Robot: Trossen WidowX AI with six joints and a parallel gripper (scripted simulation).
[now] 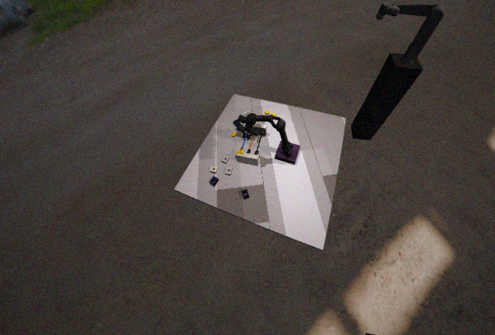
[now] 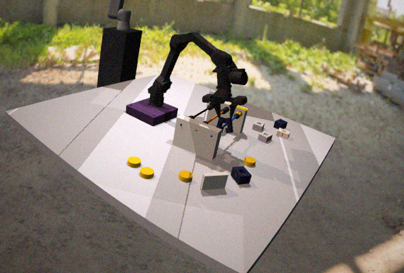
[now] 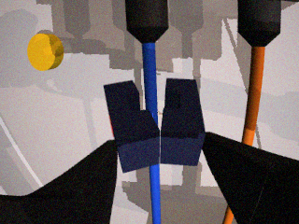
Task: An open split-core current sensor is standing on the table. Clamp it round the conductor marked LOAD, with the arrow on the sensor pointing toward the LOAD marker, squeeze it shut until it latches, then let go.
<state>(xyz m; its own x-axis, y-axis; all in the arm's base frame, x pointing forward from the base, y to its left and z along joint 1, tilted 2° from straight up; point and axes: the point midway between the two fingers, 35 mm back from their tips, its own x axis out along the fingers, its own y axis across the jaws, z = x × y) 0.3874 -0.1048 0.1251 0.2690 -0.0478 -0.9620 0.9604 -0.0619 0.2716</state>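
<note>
The gripper [image 1: 247,133] [image 2: 225,125] [image 3: 160,144] is closed on the open sensor [image 2: 223,121] [image 3: 182,119], one half at each finger. Blue conductor [image 1: 243,144] [image 2: 233,117] [image 3: 149,61] runs lengthwise between the fingers, across the squeeze direction. Whether it is fully inside, I cannot tell. The arrow is not readable, and in the top view the arm hides the sensor.

Beside the blue wire [image 3: 149,79] as landmark: too small to read, any lettering on the yellow tag [image 1: 240,152] [image 2: 242,108] at one end. Cut off by the wrist view's edge, both black sleeves [image 3: 147,19] [image 3: 259,21] above. Partly hidden behind the dark clamp [image 3: 179,123], the wire's middle.
</note>
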